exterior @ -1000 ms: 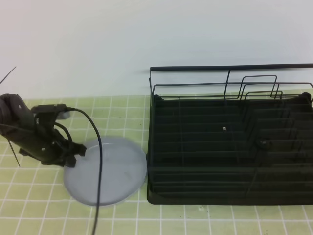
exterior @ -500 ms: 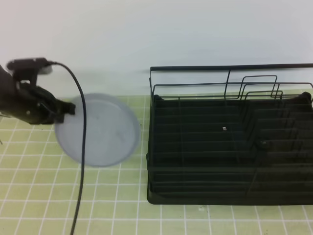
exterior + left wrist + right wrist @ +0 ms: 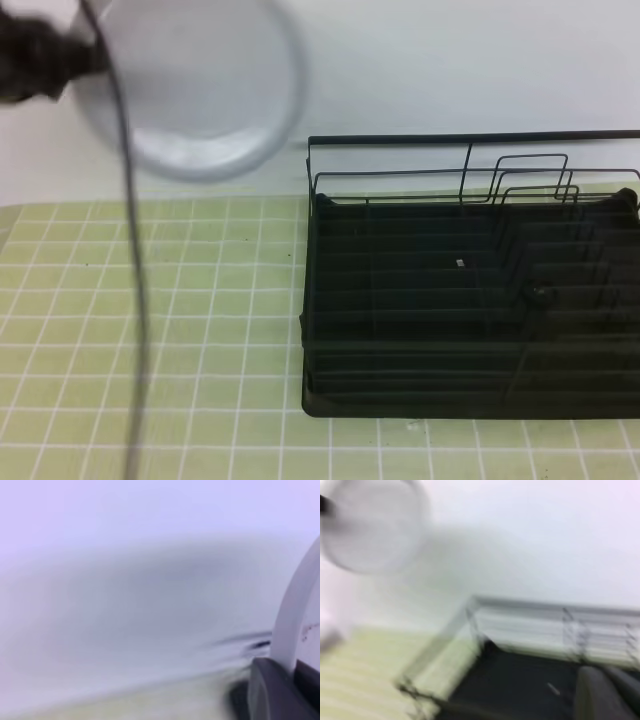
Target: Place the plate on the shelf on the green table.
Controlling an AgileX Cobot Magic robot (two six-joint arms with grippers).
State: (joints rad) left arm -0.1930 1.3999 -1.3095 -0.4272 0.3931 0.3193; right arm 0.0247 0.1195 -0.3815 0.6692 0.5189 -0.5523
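One gripper is engaged: the left gripper (image 3: 88, 58), seen blurred at the upper left of the high view, is closed on the left rim of the plate (image 3: 195, 85). Its jaws stand only as far apart as the rim's thickness. In the left wrist view the plate (image 3: 300, 615) appears edge-on at the right, its rim seated against a dark finger (image 3: 267, 690); the rest of that view is smeared.

Plate position: held up in the air, well clear of the green table (image 3: 150, 330), up and to the left of the shelf (image 3: 470, 300), not touching it. Its face is turned toward the high camera.

Right gripper: only a dark finger (image 3: 595, 695) shows at the lower right of the blurred right wrist view; its opening cannot be determined. That view also takes in the shelf (image 3: 520, 680) and the plate (image 3: 372, 525) at upper left.

A black cable (image 3: 130, 290) hangs down across the table.
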